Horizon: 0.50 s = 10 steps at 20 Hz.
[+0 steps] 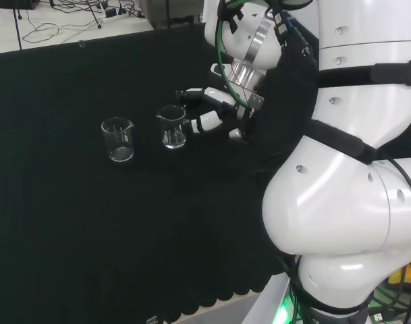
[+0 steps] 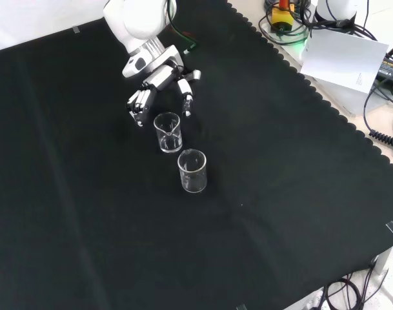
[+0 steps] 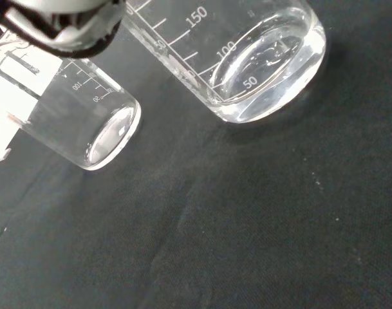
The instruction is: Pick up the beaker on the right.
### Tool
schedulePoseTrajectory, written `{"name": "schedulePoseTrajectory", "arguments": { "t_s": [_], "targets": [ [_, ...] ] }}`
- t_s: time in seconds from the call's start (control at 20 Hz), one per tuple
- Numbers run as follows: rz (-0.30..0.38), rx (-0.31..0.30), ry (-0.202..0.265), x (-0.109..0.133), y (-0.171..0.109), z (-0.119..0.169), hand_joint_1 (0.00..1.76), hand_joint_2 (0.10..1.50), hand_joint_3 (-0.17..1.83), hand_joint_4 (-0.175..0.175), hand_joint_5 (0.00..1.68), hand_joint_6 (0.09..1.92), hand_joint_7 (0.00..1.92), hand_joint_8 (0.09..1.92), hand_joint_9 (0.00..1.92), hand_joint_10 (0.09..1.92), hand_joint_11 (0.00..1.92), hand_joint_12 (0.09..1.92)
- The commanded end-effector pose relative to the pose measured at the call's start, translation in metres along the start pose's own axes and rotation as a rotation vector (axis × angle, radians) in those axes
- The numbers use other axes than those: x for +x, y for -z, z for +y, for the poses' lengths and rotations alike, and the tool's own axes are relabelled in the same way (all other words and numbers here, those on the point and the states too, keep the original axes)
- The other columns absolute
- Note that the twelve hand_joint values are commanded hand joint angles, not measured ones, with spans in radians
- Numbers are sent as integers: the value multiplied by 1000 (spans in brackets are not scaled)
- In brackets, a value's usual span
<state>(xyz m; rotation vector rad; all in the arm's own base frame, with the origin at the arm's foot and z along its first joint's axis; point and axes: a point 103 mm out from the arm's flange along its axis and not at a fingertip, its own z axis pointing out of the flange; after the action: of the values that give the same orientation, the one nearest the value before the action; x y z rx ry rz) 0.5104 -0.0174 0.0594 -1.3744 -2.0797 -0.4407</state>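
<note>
Beaker (image 1: 172, 127) base half-lost against cloth beside open-fingered hand (image 1: 212, 111).

In the wrist view, both beakers' rims are running off the edge: the near beaker (image 3: 247, 58) and the far beaker (image 3: 86, 122). A blurred part of the hand (image 3: 60, 26) is covering the far one's upper wall.

Black cloth (image 2: 280, 194) bench: two beakers (image 2: 168, 132) (image 2: 192, 170) upright, one seemingly empty, one holding a little clear liquid.

A second clear beaker (image 1: 117, 139) stands upright on the black cloth (image 1: 70, 223). Beyond the cloth's scalloped edge lie a white sheet (image 2: 343, 59), black cables (image 2: 381, 129) and a yellow-and-red object (image 2: 283, 16).
</note>
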Motion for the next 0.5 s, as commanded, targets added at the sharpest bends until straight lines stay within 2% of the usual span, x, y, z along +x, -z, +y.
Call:
{"name": "schedulePoseTrajectory", "arguments": {
  "t_s": [0.05, 0.3, 0.5],
  "targets": [
    [22, -7, 13, -1, -11, 7, 768, 532, 518, -27, 433, 87, 258, 656, 379, 636, 0, 1361],
    [32, -10, 16, -2, -18, 10, 766, 532, 516, -27, 448, 87, 274, 658, 392, 635, 0, 1359],
    [46, -40, 20, 0, -21, 13, 763, 531, 515, -27, 462, 87, 280, 658, 396, 632, 0, 1358]
  ]
}}
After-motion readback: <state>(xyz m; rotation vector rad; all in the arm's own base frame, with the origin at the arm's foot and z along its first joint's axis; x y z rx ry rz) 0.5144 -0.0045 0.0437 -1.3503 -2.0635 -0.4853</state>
